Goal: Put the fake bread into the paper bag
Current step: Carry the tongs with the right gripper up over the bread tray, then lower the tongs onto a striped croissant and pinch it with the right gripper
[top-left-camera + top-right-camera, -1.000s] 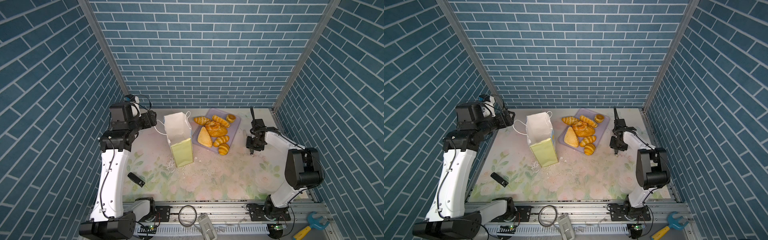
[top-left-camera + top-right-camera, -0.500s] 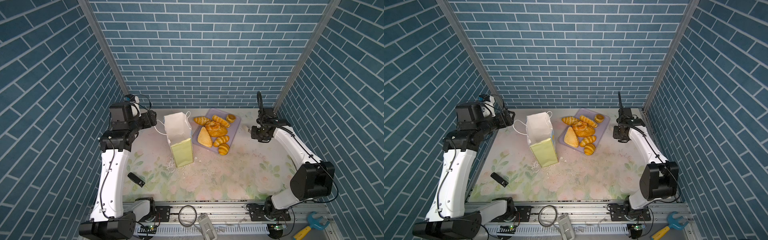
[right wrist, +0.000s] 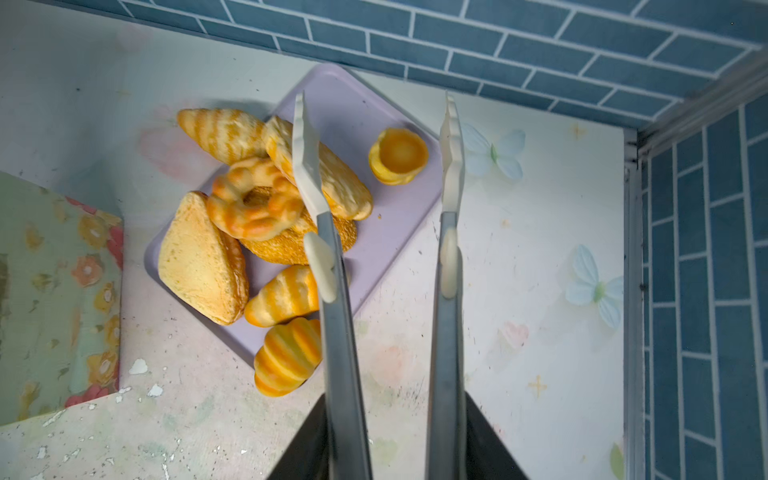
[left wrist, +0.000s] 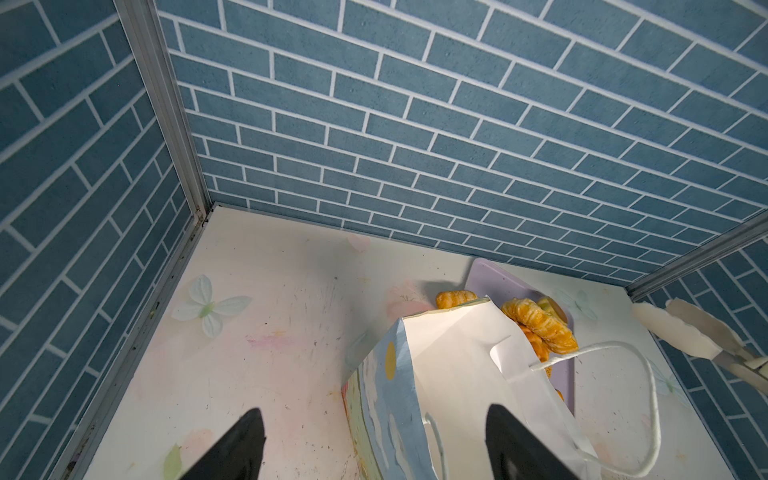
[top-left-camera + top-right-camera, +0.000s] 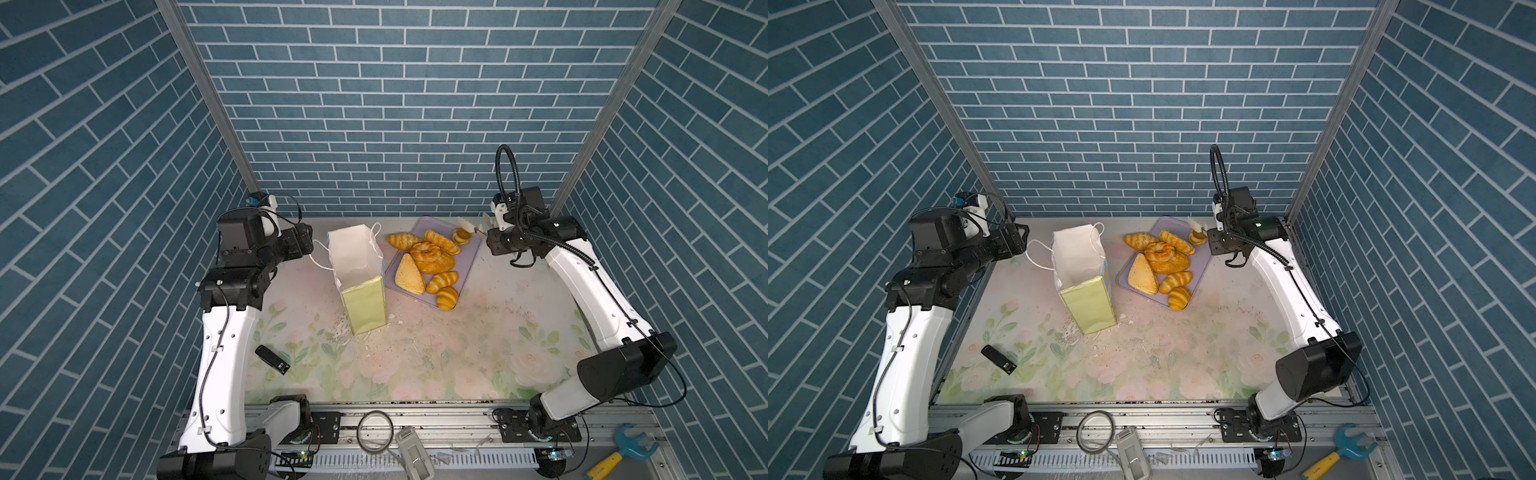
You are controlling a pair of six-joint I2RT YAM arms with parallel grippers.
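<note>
The fake bread (image 5: 428, 259) lies heaped on a lavender tray (image 5: 468, 257): a ring bun (image 3: 253, 203), a triangular slice (image 3: 199, 257), ridged rolls (image 3: 286, 357) and a small round cup piece (image 3: 399, 156). The paper bag (image 5: 361, 286) stands upright and open just left of the tray, and I see nothing inside it. My right gripper (image 3: 395, 436) is shut on metal tongs (image 3: 340, 332). Their white tips stand apart and empty above the tray's far corner. My left gripper (image 4: 380, 440) is open, with nothing between its fingers.
A small black object (image 5: 272, 358) lies on the mat at the front left. White flakes are scattered round the bag's base. A blue and yellow toy wrench (image 5: 623, 451) rests off the table at the front right. Brick walls close in the back and both sides.
My right arm rose from beside the tray and swung to the back right corner, so the tongs now point over the tray's far end. The left arm has not moved.
</note>
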